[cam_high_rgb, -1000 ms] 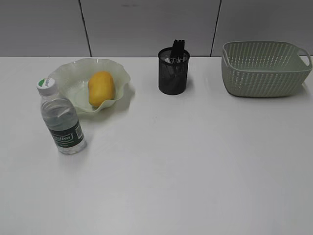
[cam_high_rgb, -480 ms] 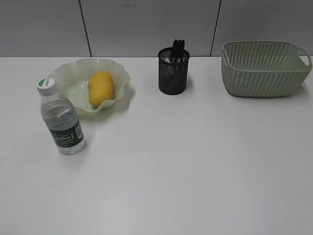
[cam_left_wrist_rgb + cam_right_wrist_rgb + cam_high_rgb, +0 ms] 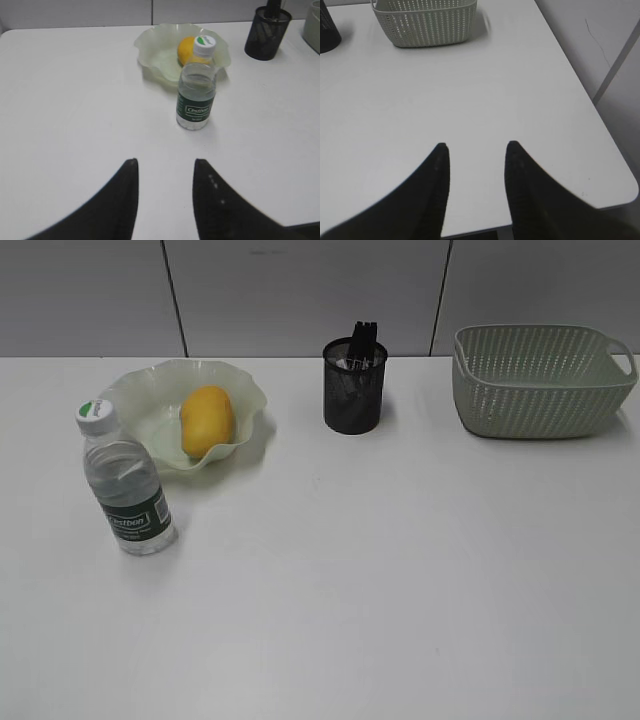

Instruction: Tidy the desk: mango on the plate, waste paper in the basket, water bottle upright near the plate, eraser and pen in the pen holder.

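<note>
Bottle (image 3: 125, 485) stands upright beside the plate (image 3: 150, 400), smooth and light; waist is the grip. Left pincer (image 3: 164, 172) and right pincer (image 3: 475, 152) both gape empty over the bench (image 3: 400, 570)

Basket (image 3: 540, 380) interior hidden; pen holder (image 3: 354, 385) contents indistinct

Worktop (image 3: 400, 570): plain white, unpatterned. Mango (image 3: 207, 420): yellow-orange, smooth. Plate (image 3: 150, 405): translucent pale green, wavy ruffled rim. Water bottle (image 3: 127, 485): clear, dark green label with white lettering, white cap with a green mark on top. Pen holder (image 3: 354, 390): black wire mesh, dark items inside. Basket (image 3: 540, 380): pale sage green, woven-look perforated pattern on the walls. Left claw (image 3: 165, 167) and right claw (image 3: 475, 150): black fingers. Rear wall: grey panels, dark seams.
</note>
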{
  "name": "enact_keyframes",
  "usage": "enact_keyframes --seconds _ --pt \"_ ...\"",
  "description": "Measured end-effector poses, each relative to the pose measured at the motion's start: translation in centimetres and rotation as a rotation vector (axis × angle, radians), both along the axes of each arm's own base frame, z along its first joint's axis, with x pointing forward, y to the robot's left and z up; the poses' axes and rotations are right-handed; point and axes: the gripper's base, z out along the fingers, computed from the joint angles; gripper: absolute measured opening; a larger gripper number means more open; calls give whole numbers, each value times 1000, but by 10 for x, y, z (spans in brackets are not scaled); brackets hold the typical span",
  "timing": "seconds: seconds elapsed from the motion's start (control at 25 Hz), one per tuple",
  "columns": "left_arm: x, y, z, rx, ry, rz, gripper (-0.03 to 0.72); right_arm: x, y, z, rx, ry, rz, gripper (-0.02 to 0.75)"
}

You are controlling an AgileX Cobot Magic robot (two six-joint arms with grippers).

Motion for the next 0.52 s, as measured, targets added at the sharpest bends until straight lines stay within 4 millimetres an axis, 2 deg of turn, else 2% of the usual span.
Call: enact_keyframes --seconds 0.52 --pt "0 0 0 0 0 25 260 0 0 0 0 0 -11 309"
